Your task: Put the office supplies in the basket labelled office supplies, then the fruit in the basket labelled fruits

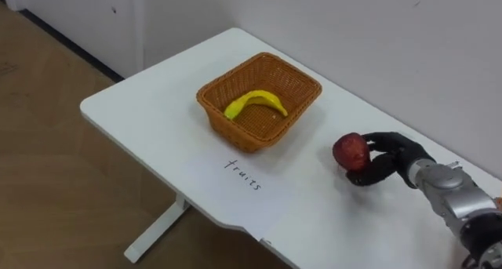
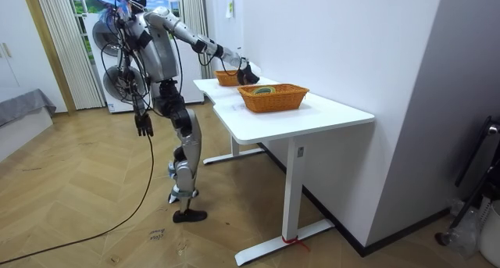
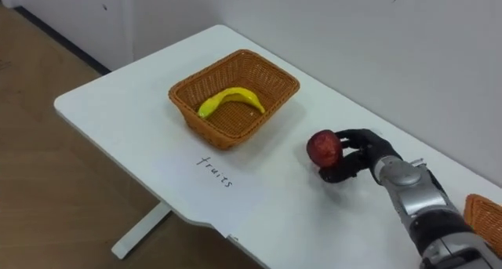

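Note:
A red apple is just above the white table, to the right of the wicker basket. My right hand is shut on the apple, fingers curled round its far and right side. In the basket lies a yellow banana. A handwritten label marks the tabletop in front of the basket. In the room view I stand at the table's end with my right arm stretched over it, and my left hand hangs at my side.
A second wicker basket with coloured items in it stands on the nearer table; its corner shows at my right. A white wall runs along the tables' far side. Wooden floor lies to the left.

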Motion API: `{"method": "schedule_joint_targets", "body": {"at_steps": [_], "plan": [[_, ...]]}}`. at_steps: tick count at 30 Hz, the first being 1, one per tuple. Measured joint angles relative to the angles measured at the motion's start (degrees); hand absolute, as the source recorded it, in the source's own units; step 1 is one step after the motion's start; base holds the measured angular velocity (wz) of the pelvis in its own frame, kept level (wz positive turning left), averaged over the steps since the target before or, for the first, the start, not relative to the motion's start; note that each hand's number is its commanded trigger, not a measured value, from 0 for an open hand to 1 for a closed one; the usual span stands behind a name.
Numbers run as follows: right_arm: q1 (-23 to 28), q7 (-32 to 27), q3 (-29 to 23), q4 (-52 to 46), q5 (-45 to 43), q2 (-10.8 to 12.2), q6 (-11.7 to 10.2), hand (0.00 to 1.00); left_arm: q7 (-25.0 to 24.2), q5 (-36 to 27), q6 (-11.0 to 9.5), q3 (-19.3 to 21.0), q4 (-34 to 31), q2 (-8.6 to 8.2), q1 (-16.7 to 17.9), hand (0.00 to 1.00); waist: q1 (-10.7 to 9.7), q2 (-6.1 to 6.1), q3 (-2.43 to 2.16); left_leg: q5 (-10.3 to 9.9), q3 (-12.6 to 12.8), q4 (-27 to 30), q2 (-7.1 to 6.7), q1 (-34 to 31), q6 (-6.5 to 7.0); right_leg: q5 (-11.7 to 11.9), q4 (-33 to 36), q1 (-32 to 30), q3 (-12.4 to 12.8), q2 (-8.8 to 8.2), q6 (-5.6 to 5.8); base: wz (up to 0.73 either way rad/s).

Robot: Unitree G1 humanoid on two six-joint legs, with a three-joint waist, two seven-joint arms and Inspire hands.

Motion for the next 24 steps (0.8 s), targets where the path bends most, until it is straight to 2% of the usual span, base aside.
{"method": "schedule_joint_targets", "body": {"at_steps": [6,9,24], "plan": [[0.0,-0.5,-0.1,-10.0,-3.8,-0.5,0.5,1.0,0.0,0.0,0.1,3.2,-1.1,-0.54,1.3,0.0,-0.1,-0.06,0.0,0.0,0.0,-1.1,-0.02,0.6,0.04,-0.1,-1.0,0.5,-0.2,-0.11,0.11,0.01],[0.0,-0.5,-0.1,-13.0,-3.5,-1.0,0.6,1.0,0.0,0.0,0.1,3.5,-3.0,-1.19,2.9,0.0,-0.1,-0.13,-0.01,-0.1,-0.1,-1.3,-0.11,0.6,0.17,-0.2,-1.0,0.5,-0.4,-0.05,0.27,0.04],[0.0,-0.4,-0.1,-15.5,-3.3,-1.6,1.1,1.0,-0.2,0.0,0.2,3.5,-1.7,-1.54,3.4,0.0,1.0,-0.14,0.02,-0.2,-1.4,-2.0,-0.26,2.4,0.28,-0.3,-0.9,2.5,-0.6,-0.08,0.55,0.05]]}}
